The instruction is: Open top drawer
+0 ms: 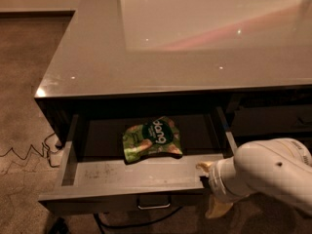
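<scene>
The top drawer [97, 202] stands pulled well out from under the grey desk top [97, 62]. Its dark front carries a small metal pull [153, 202] at the centre. Its scuffed grey floor [107, 172] shows, with a green snack bag [152, 139] lying on it towards the back. My gripper [210, 189] is at the right end of the drawer front, at its top edge, with my white arm [273, 174] reaching in from the lower right. The arm hides the drawer's right front corner.
More dark drawer fronts [273, 123] sit to the right under the desk top. A zigzag cable [22, 152] and a plug lie on the carpet at the left. Another cable [131, 224] runs below the drawer.
</scene>
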Robot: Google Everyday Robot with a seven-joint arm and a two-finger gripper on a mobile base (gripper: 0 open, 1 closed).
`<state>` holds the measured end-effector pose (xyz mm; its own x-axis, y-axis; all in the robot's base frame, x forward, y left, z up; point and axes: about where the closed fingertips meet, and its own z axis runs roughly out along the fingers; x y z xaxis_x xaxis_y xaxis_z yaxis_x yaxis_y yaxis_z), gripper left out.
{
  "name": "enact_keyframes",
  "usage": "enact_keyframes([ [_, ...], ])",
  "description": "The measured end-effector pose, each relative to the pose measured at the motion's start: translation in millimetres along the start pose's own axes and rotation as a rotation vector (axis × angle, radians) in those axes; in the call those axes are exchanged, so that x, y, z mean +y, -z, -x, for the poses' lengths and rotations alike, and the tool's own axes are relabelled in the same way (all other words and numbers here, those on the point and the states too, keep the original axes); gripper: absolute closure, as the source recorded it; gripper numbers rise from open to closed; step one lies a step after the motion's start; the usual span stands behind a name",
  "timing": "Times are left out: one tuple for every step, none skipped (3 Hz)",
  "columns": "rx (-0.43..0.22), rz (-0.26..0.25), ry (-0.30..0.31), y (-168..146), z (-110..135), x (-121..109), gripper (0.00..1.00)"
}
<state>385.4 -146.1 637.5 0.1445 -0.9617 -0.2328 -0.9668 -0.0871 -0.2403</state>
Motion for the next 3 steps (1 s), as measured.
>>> enact_keyframes([
  [0.013,-0.094,0.022,28,10,17,0.0],
  [0.015,-0.095,0.018,27,9,18,0.0],
  [-0.003,-0.069,0.006,16,8,26,0.0],
])
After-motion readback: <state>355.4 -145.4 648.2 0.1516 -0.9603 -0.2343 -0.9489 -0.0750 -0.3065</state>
